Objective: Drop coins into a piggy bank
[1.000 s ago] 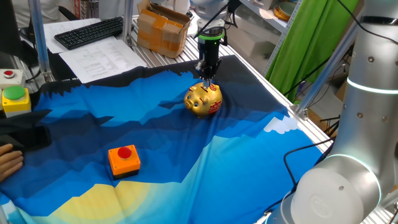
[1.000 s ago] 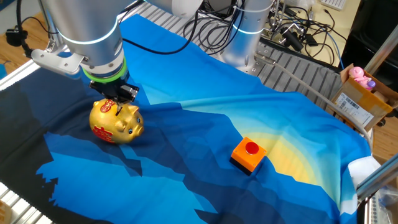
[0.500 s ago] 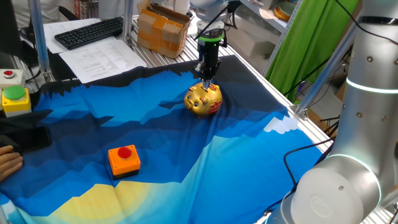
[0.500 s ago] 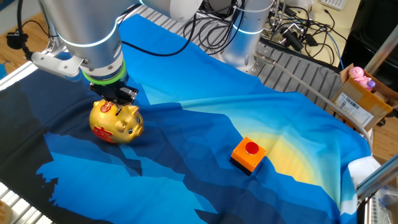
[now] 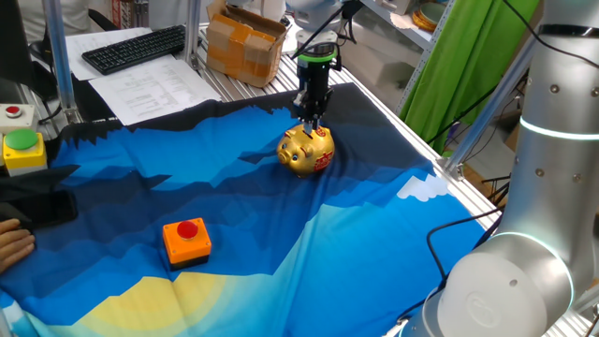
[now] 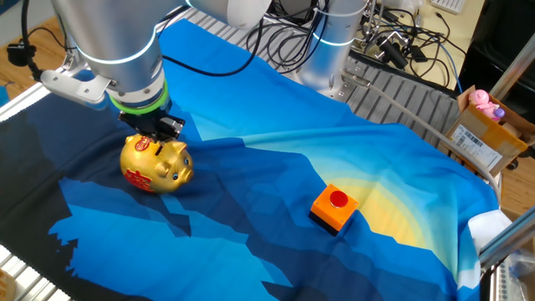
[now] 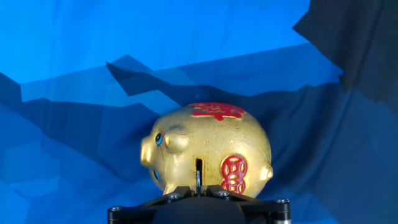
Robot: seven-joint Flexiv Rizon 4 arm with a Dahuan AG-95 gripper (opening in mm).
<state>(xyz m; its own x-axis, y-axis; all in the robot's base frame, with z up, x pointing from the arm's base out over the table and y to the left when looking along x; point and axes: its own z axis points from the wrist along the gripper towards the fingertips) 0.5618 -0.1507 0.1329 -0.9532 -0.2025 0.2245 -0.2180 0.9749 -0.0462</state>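
Note:
The gold piggy bank (image 5: 307,150) with red marks stands on the blue cloth; it also shows in the other fixed view (image 6: 156,165) and in the hand view (image 7: 211,146). My gripper (image 5: 312,121) points straight down at the pig's back, fingertips just above the top (image 6: 158,139). In the hand view my gripper (image 7: 198,188) is shut on a thin coin (image 7: 198,172), held edge-on at the dark slot in the pig's back. No other coins show.
An orange box with a red button (image 5: 186,241) sits on the cloth nearer the front, also in the other fixed view (image 6: 334,206). A yellow box with a green button (image 5: 22,150), a keyboard (image 5: 136,47) and a cardboard box (image 5: 245,42) lie beyond the cloth. A person's hand (image 5: 11,240) rests at the left edge.
My gripper has shifted very slightly above the pig, still shut on the coin. The piggy bank and the orange box have not moved.

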